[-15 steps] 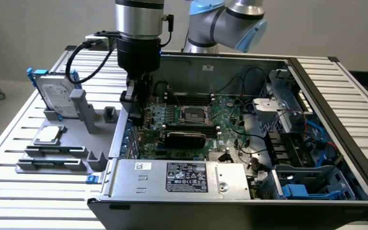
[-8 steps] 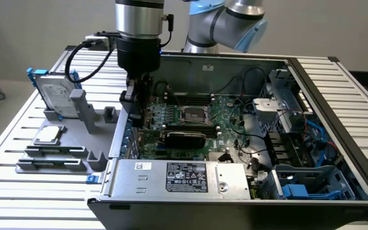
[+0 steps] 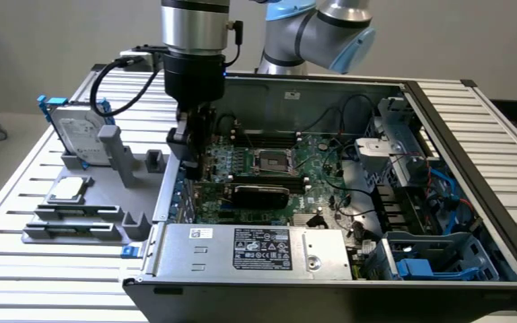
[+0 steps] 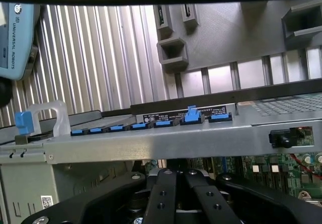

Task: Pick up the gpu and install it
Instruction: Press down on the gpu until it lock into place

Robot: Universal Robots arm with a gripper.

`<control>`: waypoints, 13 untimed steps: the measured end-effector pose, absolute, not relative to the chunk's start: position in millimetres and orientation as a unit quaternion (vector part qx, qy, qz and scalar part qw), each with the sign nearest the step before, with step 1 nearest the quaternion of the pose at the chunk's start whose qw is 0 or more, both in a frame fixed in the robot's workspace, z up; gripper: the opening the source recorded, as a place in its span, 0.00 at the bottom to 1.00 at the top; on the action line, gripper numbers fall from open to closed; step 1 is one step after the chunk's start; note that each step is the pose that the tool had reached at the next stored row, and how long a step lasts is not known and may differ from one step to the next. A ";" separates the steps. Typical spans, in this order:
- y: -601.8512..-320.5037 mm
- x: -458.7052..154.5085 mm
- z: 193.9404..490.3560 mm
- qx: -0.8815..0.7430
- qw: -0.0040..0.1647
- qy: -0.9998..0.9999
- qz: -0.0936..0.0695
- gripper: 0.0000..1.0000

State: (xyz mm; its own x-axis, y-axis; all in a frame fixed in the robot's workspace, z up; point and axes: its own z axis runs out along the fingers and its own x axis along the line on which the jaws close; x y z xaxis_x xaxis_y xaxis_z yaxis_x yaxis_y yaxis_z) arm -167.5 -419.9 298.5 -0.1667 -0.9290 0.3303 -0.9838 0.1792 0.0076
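Observation:
The gpu point(image 3: 258, 195) shows its black shroud face and stands on edge on the green motherboard point(image 3: 317, 158), just in front of the CPU socket in the open computer case point(image 3: 438, 155). My gripper point(image 3: 192, 171) hangs slightly tilted at the case wall on the exterior view's left, beside the card's bracket end. I cannot tell whether it touches the card. In the wrist view my gripper point(image 4: 177, 173) has its fingertips pressed together with nothing between them, just inside the case's silver wall point(image 4: 151, 141) with its row of blue slot clips point(image 4: 191, 115).
A grey fixture point(image 3: 88, 232) on the slatted table holds the silver hard drive point(image 3: 79, 138), a CPU point(image 3: 68, 190) and black memory sticks point(image 3: 75, 212). Its upright holder point(image 3: 154, 161) stands empty. The power supply point(image 3: 258, 249) fills the case's near corner. Cables and drive cages crowd the exterior view's right.

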 end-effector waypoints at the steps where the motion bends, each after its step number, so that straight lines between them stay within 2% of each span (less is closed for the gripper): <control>1: -419.8 -167.6 298.5 0.629 0.131 -0.759 0.104 0.11; 13: -416.7 -167.6 298.4 0.609 0.131 -0.775 0.103 0.11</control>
